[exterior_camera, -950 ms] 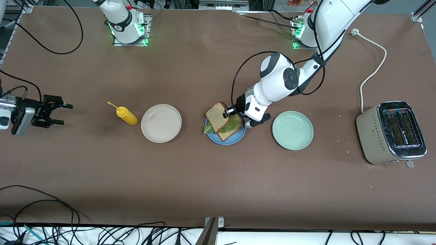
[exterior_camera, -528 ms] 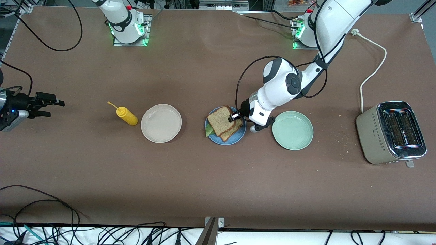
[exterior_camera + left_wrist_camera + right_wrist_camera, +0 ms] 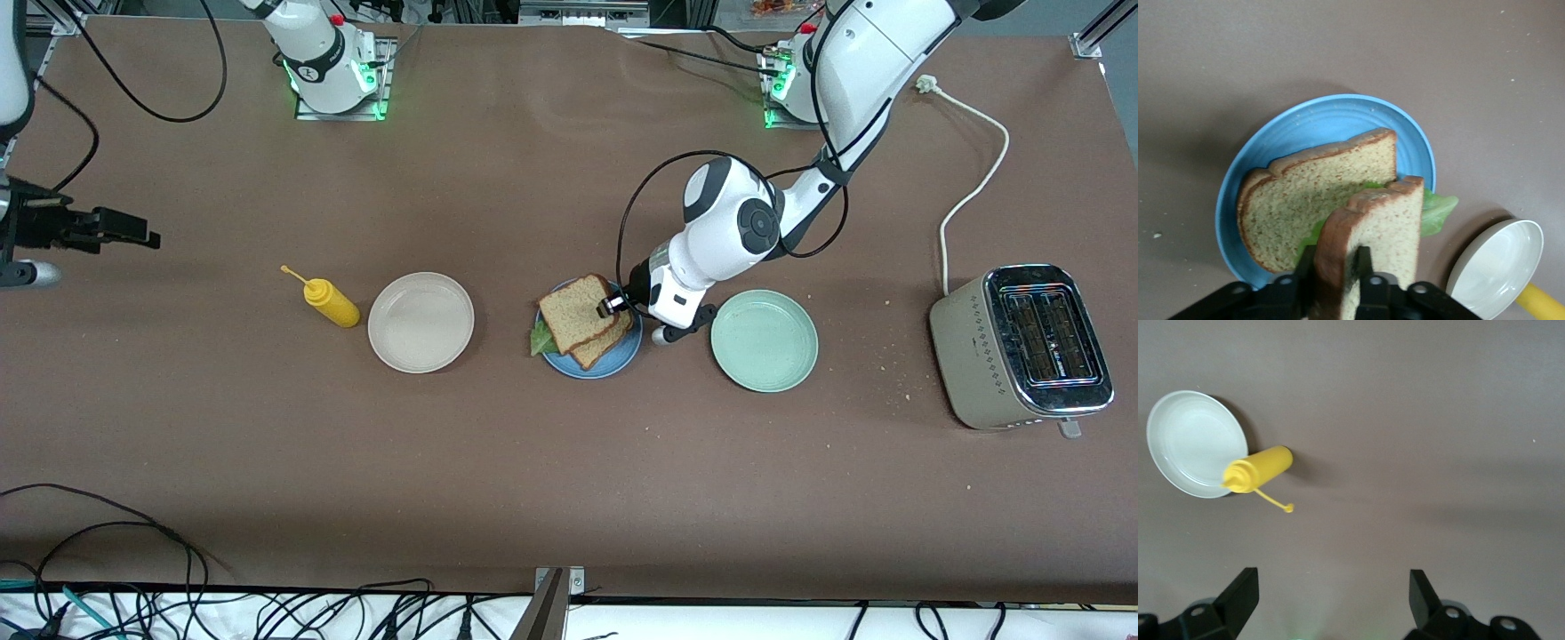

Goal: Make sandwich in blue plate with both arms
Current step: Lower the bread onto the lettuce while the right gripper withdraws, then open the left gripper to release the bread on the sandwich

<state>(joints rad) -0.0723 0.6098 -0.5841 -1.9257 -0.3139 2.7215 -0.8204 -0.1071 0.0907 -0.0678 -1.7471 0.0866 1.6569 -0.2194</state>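
Brown matting covers the long table [image 3: 498, 462], with a toaster [image 3: 1022, 347] at the left arm's end. Along the middle sit a pale green plate [image 3: 764, 340], the blue plate [image 3: 589, 333], a beige plate [image 3: 420, 321] and a yellow squeeze bottle [image 3: 329, 300]. On the blue plate lies the sandwich [image 3: 582, 318]: a bottom slice [image 3: 1305, 200], lettuce [image 3: 1438, 212] poking out at the edge, and a top slice [image 3: 1378, 247] tilted over them. The left gripper [image 3: 615, 305] hangs over the plate's rim, its fingers [image 3: 1365, 267] pinching that top slice by its crust. The right gripper [image 3: 107, 229] swings over bare table at the right arm's end, jaws spread and holding nothing. Bread like this looks light, soft and crumbly, and would squash or tear under a hard squeeze; the firmer crust edge seems the safest place to grip, held gently. The lettuce is limp and likely to slide.
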